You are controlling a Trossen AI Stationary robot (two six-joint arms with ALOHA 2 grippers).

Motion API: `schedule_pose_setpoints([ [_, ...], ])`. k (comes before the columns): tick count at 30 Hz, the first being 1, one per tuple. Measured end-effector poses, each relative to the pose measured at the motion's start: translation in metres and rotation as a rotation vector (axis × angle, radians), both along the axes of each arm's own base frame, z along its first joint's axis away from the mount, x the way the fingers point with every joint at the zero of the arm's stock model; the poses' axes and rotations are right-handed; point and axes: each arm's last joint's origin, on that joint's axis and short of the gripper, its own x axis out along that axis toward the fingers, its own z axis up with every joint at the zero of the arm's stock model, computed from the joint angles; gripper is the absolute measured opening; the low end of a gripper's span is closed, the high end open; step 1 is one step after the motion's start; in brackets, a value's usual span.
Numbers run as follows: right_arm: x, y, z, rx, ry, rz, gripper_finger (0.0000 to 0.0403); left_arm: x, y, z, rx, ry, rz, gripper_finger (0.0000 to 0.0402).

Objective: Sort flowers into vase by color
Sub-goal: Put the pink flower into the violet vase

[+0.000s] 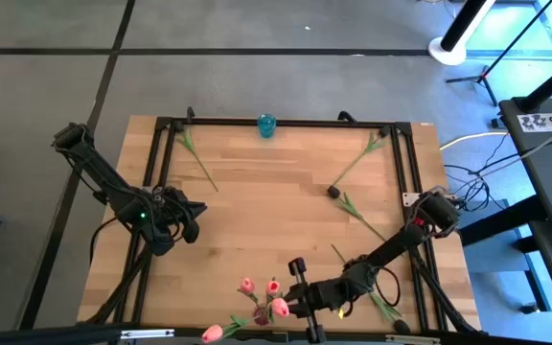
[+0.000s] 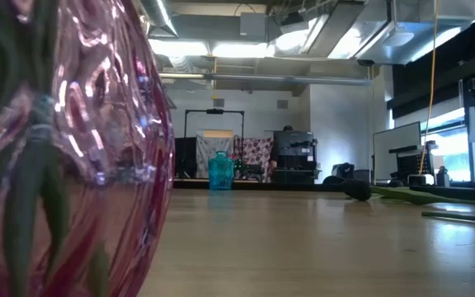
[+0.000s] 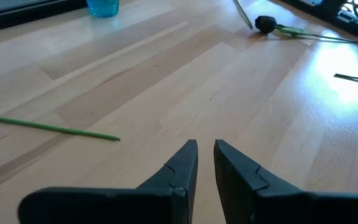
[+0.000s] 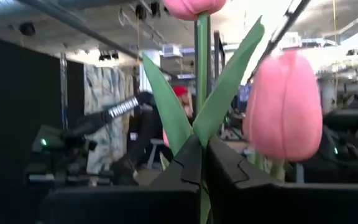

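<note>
A pink glass vase stands at the table's near edge and fills the left of the low view. Pink-headed flowers stand in it. My right gripper is beside the vase's right side, shut on a pink flower's stem. Another pink head shows close by. A blue vase stands at the far edge. A dark-headed flower lies on the table, right of centre. One pink flower leans out of the vase over the near edge. My left gripper hovers shut over the table's left part. My right gripper pinches the pink flower's green stem between its two fingers, just below the pair of leaves. The fingers come in level, across the stem. The flower stands upright, its head above the fingers. Where its lower end sits is hidden by the gripper.
Loose green stems lie at the far left, far right, right and near right of the table. A black frame rail runs round the tabletop. Bare wood lies in the middle.
</note>
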Motion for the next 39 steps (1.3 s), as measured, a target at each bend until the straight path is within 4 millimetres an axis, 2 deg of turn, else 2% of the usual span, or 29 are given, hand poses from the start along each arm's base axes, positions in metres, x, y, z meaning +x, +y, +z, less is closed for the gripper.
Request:
schedule_pose_setpoints([
  [11,0.005,0.002,-0.015,-0.056,0.148,-0.051,0.0047,0.0,0.0,0.0,0.021,0.0,-0.009,0.0051],
  [18,0.008,0.006,-0.019,-0.122,0.219,-0.052,0.0115,0.0,0.0,0.001,0.028,-0.006,-0.005,0.0051],
  [25,0.005,0.025,-0.013,-0.193,0.303,-0.076,0.0185,0.0,0.001,0.001,0.039,-0.021,0.007,0.006],
  [28,-0.003,0.034,-0.009,-0.222,0.347,-0.116,0.0211,0.001,0.001,0.002,0.041,-0.054,0.033,0.0078],
  [32,-0.019,0.043,0.006,-0.214,0.366,-0.188,0.0239,0.005,0.007,0.001,-0.035,-0.051,0.103,0.0111],
  [39,-0.045,0.055,0.025,-0.222,0.35,-0.258,0.0267,0.016,0.028,0.0,-0.13,-0.104,0.324,0.015],
])
